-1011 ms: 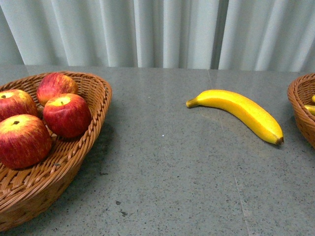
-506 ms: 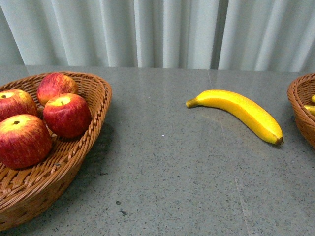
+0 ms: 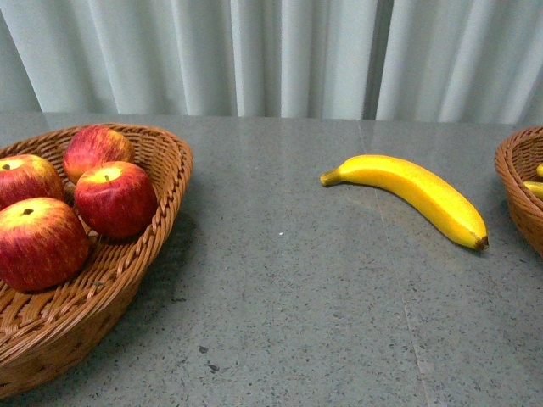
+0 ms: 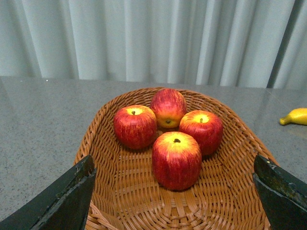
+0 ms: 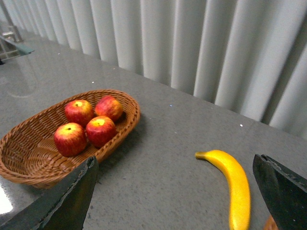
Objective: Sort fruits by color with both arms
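Right wrist: banana [image 5: 233, 184] between spread fingers [image 5: 280, 189].

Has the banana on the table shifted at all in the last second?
No. In the front view the banana lies in the same spot between the apple basket and the right basket, stem end pointing the same way.

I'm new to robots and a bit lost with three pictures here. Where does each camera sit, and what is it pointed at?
Front view: on the robot's body, facing the table, a loose banana between two baskets; no arm shows.
Left wrist view: on the left arm, above the apple basket with four apples; both open jaws frame it.
Right wrist view: on the right arm, facing banana and apple basket; open jaws show.
All three share the apple basket and banana.
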